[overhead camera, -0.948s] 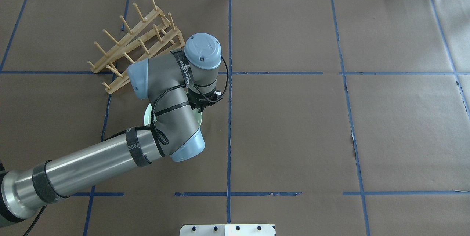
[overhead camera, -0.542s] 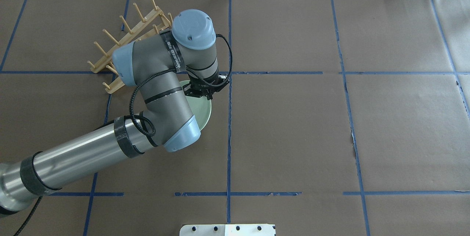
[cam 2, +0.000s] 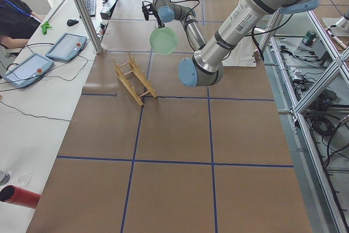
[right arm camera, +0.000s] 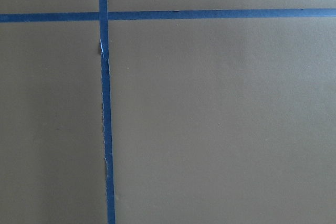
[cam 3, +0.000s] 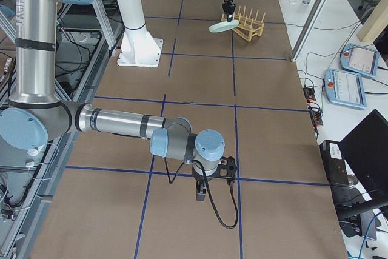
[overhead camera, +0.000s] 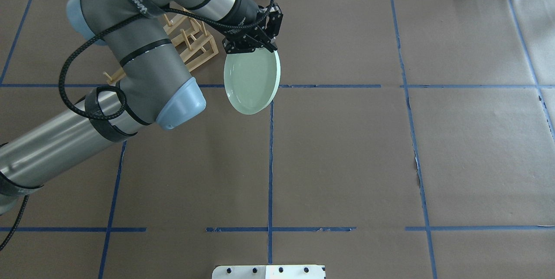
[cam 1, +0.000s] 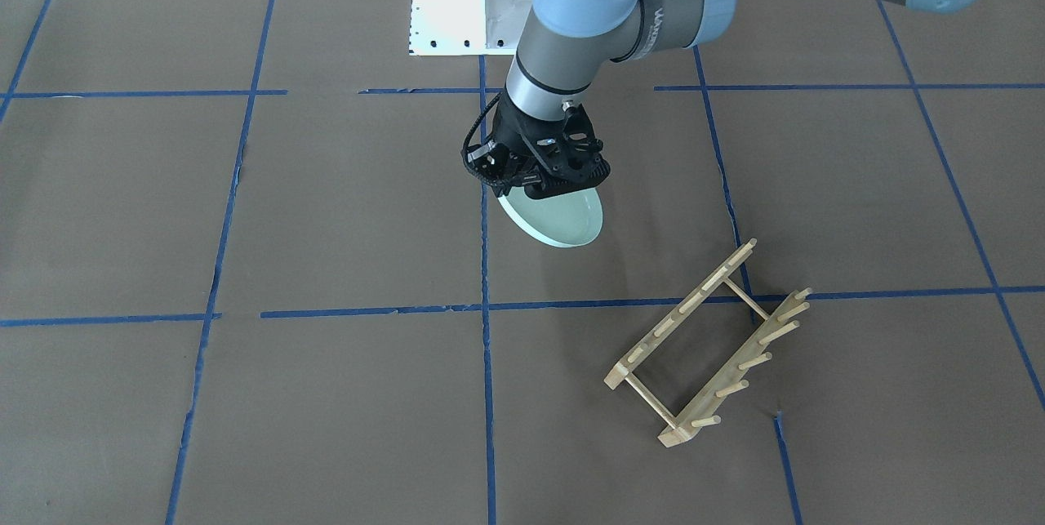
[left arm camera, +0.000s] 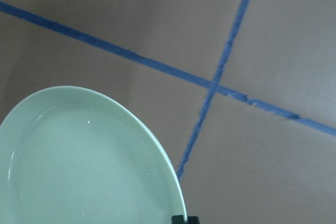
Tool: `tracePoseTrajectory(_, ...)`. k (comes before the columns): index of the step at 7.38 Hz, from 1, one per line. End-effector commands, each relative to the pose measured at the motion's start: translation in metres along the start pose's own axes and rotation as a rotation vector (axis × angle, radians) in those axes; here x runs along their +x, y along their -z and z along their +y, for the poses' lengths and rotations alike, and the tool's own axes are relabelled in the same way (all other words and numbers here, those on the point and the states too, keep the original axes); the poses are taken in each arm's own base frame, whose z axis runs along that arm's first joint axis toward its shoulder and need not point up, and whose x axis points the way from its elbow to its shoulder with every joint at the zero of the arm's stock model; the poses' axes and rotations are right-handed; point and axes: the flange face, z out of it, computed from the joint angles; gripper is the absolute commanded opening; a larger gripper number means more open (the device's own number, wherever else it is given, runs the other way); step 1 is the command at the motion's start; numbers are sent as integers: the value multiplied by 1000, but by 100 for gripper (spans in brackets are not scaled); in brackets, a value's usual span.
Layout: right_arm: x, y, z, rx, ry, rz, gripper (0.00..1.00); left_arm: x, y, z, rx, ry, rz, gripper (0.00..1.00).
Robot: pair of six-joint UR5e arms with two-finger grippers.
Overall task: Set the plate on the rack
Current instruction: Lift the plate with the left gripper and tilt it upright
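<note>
Black and skeletal, the left gripper [overhead camera: 249, 49] is clamped on the rim of the plate [overhead camera: 252, 80], one finger on each face of its edge. It hangs from a grey wrist with pale blue rounded caps, and a braided black cable loops along that arm.

The plate is round, pale mint green and glossy. It has a raised rim and a shallow well, where the wrist camera shows faint rings and small glints of light. It is held clear of the table [overhead camera: 347, 162] and tilted, gripped at its upper edge with the hollow face turned partly upward. In the front-facing view its soft shadow lies on the paper beneath it.

The rack [overhead camera: 198, 50] stands on the table beside the plate, and the two do not touch. It is made of light, unfinished wood: two parallel rails, each with a row of round pegs, joined by two thin crossbars. Part of it is hidden behind the arm in the overhead view.

The table is covered in matt brown paper, marked into big squares by blue tape that is frayed along some edges.

The right gripper [cam 3: 204, 191] hangs low over the paper at the far end of the table, well away from the rack. Whether its fingers are open or closed cannot be told.
</note>
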Motion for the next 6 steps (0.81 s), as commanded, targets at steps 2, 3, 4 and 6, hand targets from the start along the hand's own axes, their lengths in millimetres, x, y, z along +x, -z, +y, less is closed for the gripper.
tracePoseTrajectory(2, 0, 0, 0, -1, 1, 0, 100, -4, 87, -40, 36, -26, 374, 0)
tracePoseTrajectory(3, 0, 0, 0, -1, 1, 0, 100, -27, 112, -66, 69, 1, 427, 0)
tracePoseTrajectory(4, 0, -1, 0, -2, 0, 0, 100, -57, 122, -97, 101, 53, 458, 0)
tracePoseTrajectory(6, 1, 0, 0, -1, -1, 0, 100, -106, 130, -150, 183, 119, 511, 0)
